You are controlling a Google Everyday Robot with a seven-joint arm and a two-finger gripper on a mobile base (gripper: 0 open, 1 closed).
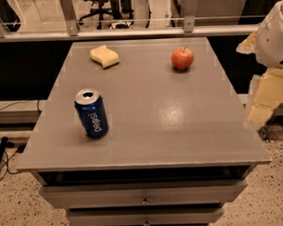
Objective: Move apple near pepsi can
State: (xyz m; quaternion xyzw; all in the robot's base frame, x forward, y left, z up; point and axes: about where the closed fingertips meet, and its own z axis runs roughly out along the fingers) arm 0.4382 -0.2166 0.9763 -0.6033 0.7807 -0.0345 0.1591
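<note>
The red-orange apple [182, 58] sits on the grey tabletop [146, 114] at the far right. The dark blue pepsi can [91, 113] stands upright at the near left of the tabletop, well apart from the apple. My gripper [264, 99] hangs at the right edge of the view, beside the table's right side and off the tabletop, nearer than the apple. It holds nothing that I can see.
A pale yellow sponge [104, 56] lies at the far left of the tabletop. Drawers with knobs [145, 201] sit under the front edge. A railing [129, 31] runs behind the table.
</note>
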